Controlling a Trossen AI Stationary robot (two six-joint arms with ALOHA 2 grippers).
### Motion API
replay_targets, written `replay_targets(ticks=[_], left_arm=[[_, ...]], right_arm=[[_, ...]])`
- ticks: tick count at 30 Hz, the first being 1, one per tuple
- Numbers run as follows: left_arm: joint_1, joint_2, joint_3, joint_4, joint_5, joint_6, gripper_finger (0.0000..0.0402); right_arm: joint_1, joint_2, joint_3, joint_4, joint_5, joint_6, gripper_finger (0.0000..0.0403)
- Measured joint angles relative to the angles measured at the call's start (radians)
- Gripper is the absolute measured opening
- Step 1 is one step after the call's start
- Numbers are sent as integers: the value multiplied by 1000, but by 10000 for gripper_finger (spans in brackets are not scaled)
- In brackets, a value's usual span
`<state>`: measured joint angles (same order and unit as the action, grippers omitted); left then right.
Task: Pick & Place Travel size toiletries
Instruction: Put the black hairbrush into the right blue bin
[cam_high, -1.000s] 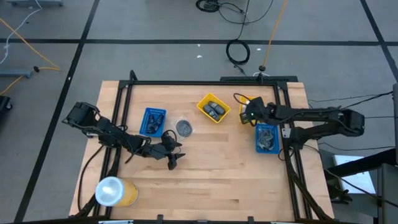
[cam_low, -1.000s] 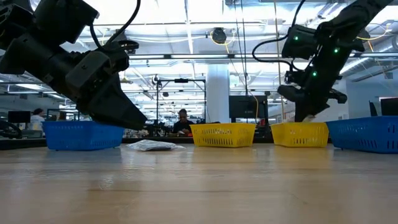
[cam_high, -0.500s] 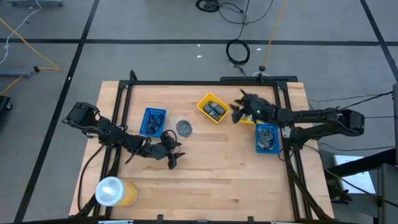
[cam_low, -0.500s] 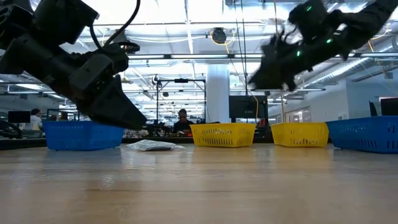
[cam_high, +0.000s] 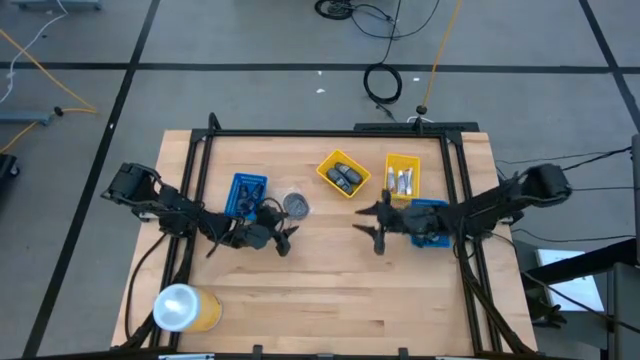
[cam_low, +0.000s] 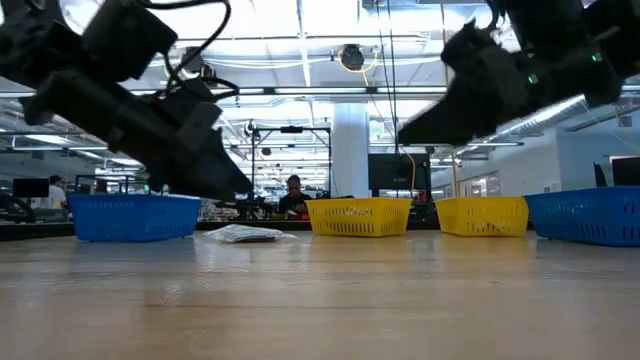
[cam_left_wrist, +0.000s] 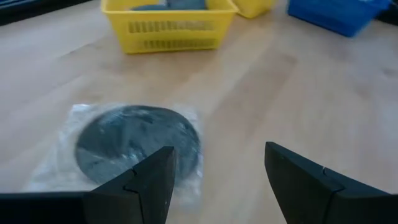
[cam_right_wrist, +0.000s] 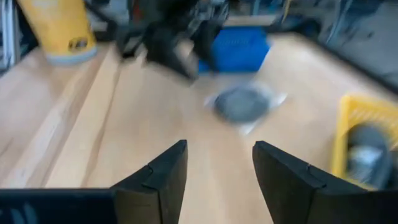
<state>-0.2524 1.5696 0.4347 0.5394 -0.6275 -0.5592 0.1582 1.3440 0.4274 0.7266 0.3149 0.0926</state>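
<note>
A flat round grey disc (cam_high: 296, 205) in a clear wrapper lies flat on the wood between the left blue tray (cam_high: 246, 193) and a yellow tray (cam_high: 343, 174) holding dark items. It also shows in the left wrist view (cam_left_wrist: 138, 142) and the right wrist view (cam_right_wrist: 239, 102). My left gripper (cam_high: 283, 240) is open and empty just near of the disc, its fingers (cam_left_wrist: 149, 180) pointing past the disc's edge. My right gripper (cam_high: 378, 237) is open and empty over the table's middle, facing the disc. Silvery tubes lie in the second yellow tray (cam_high: 403, 175).
A second blue tray (cam_high: 430, 222) with items sits under my right arm at the right. An orange cup with a whitish top (cam_high: 185, 308) stands at the near left corner. Bare wood lies between the two grippers and toward the near edge. A dark frame borders the table.
My right gripper has left the far right yellow tray and swung toward the table's near edge and left, coming to the middle and turning to face the disc. My left gripper has shifted a little toward the far edge, closer to the disc. The disc has stayed put.
</note>
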Motion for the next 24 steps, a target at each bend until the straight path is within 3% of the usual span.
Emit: replay_targets(ticks=[3, 7, 12, 17, 24], left_arm=[[63, 0, 8, 4, 42, 26, 243], [165, 0, 46, -19, 222, 127, 243], [259, 0, 133, -205, 353, 272, 243], [287, 18, 163, -325, 405, 372, 243], [286, 115, 163, -243, 382, 404, 243]], right_arm=[[40, 98, 0, 28, -1, 57, 172], [76, 244, 0, 144, -1, 79, 171], [86, 379, 0, 355, -1, 12, 171], [86, 417, 1, 419, -1, 0, 171], [86, 416, 2, 422, -1, 0, 171]])
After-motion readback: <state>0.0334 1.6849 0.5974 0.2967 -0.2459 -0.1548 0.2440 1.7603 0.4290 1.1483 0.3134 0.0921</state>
